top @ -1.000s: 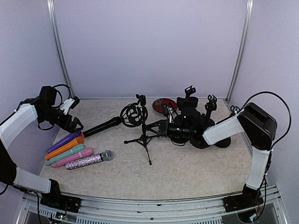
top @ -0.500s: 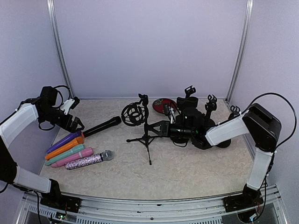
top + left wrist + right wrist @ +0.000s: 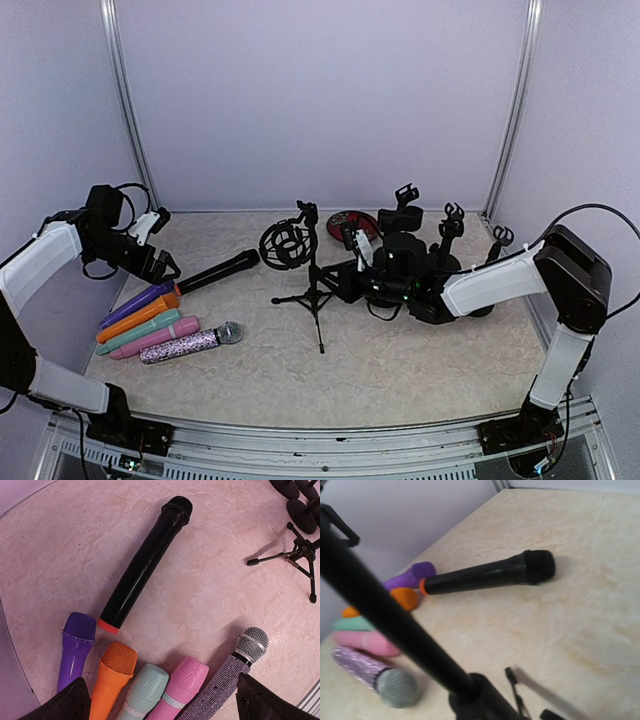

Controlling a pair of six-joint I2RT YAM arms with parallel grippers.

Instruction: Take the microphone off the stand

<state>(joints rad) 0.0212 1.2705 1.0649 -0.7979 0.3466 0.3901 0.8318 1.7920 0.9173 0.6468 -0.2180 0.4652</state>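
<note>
The black microphone [image 3: 145, 565] is seen lying flat on the table [image 3: 400, 370], well left of the stand [image 3: 313, 290] and apart from it. The left wrist view shows the left gripper [image 3: 161, 702] spread wide, nothing held, over the coloured microphones [image 3: 147, 677]. The right gripper [image 3: 342, 280] is seen just right of the stand. Its fingers are hidden, so its grip cannot be told.

No text, label, brand or number can be read on anything in these views.

Black microphone [image 3: 220, 271] flat, left of upright stand [image 3: 310, 255]
</note>
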